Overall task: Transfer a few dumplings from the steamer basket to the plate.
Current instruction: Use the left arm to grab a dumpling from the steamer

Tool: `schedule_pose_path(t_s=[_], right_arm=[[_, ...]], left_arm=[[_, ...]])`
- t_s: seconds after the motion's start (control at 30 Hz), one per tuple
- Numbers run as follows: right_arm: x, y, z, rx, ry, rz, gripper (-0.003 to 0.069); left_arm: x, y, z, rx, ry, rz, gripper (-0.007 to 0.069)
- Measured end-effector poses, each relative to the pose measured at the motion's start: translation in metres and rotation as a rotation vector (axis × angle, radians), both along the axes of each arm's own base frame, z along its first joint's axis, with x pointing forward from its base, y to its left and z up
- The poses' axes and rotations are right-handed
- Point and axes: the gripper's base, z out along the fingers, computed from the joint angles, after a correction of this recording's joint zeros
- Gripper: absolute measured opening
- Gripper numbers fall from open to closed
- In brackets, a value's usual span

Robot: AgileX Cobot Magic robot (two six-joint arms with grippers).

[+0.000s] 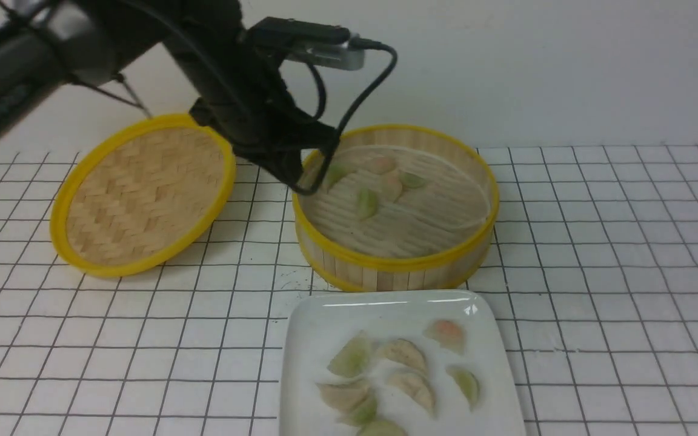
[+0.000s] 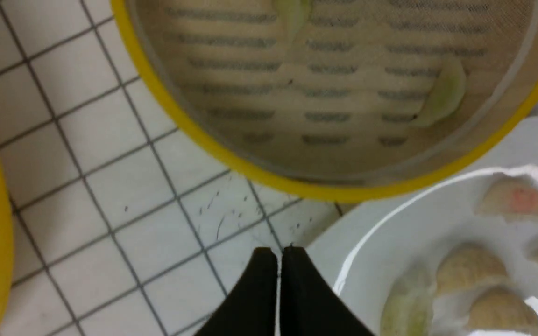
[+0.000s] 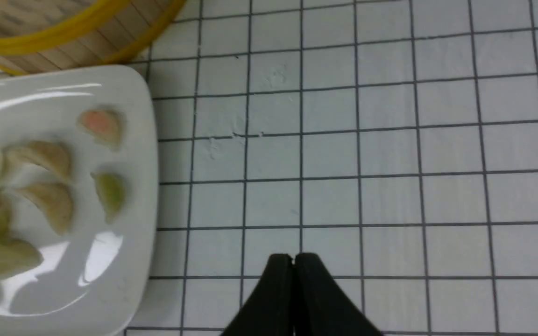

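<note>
The gridded table (image 1: 597,272) is carrying everything, and the left arm (image 1: 234,91) is reaching in over it from the left. The woven lid (image 1: 143,194) is lying tilted to the left of the steamer basket (image 1: 397,266). The white plate (image 1: 306,339) is sitting just in front of the basket. Seven or so dumplings (image 1: 406,354) are already resting on the plate, but the task is still under way. About five are lying on the basket floor. The left gripper (image 2: 278,254) is hanging by the basket's left rim with its fingers pressed together and carrying nothing. The right gripper (image 3: 293,259) is hovering over bare grid beside the plate, likewise closed and empty.
</note>
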Motion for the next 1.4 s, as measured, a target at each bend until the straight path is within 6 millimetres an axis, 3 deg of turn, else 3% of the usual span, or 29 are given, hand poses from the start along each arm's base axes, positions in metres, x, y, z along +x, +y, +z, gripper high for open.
schedule_pose_path(t_s=[0.07,0.27,0.5,0.67,0.8,0.83,1.0,1.1,1.27,1.4], right_arm=[[0.007,0.0,0.001,-0.009,0.018,0.001,-0.001],[0.02,0.0,-0.001,-0.015,0.059,0.007,-0.001],[0.02,0.0,-0.001,-0.017,0.059,0.006,-0.001],[0.02,0.0,-0.001,-0.017,0.059,0.007,-0.001],[0.02,0.0,-0.001,-0.017,0.059,0.007,-0.001],[0.02,0.0,-0.001,-0.017,0.059,0.007,-0.001],[0.02,0.0,-0.001,-0.017,0.059,0.007,-0.001],[0.02,0.0,-0.001,-0.017,0.059,0.007,-0.001],[0.02,0.0,-0.001,-0.022,0.058,0.014,-0.001],[0.02,0.0,-0.001,-0.026,0.058,0.02,-0.001]], left_arm=[[0.01,-0.007,0.0,-0.007,-0.022,-0.007,-0.0006],[0.053,-0.044,-0.027,-0.015,-0.127,-0.049,-0.0006],[0.072,-0.058,-0.067,-0.009,-0.131,-0.085,0.0008],[0.076,-0.06,-0.087,0.017,-0.116,-0.125,0.0113],[0.079,-0.061,-0.099,0.023,-0.111,-0.135,0.0253],[0.081,-0.062,-0.105,0.023,-0.112,-0.134,0.0318],[0.084,-0.063,-0.13,0.038,-0.085,-0.135,0.0417],[0.086,-0.064,-0.132,0.039,-0.093,-0.132,0.0403],[0.086,-0.063,-0.13,0.037,-0.093,-0.117,0.019],[0.081,-0.061,-0.112,0.043,-0.084,-0.115,0.0195]])
